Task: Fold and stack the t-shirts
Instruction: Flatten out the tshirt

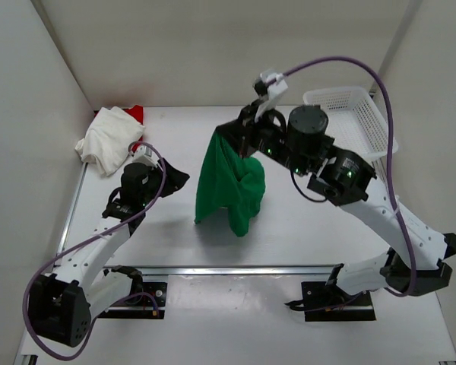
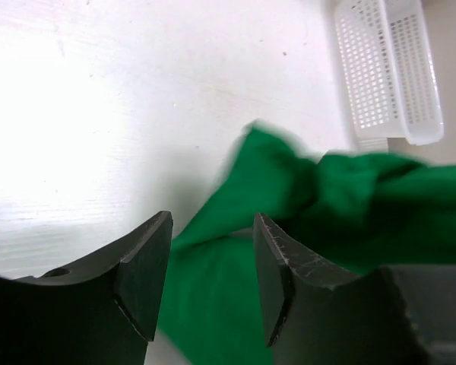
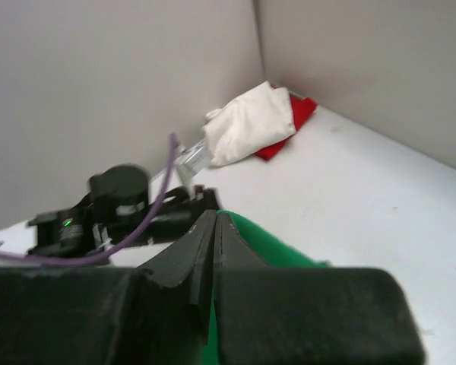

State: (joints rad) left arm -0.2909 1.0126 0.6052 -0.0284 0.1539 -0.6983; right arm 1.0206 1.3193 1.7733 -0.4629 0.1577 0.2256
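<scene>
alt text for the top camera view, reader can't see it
The right gripper holds a green t-shirt up, hanging toward the table. The left gripper is open beside it. A white t-shirt lies on a red t-shirt in the far left corner; a mesh basket sits far right.

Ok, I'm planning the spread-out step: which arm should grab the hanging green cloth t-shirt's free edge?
Left, probably. The left gripper is open and empty, facing the green cloth t-shirt; the right gripper is shut on its top.
</scene>
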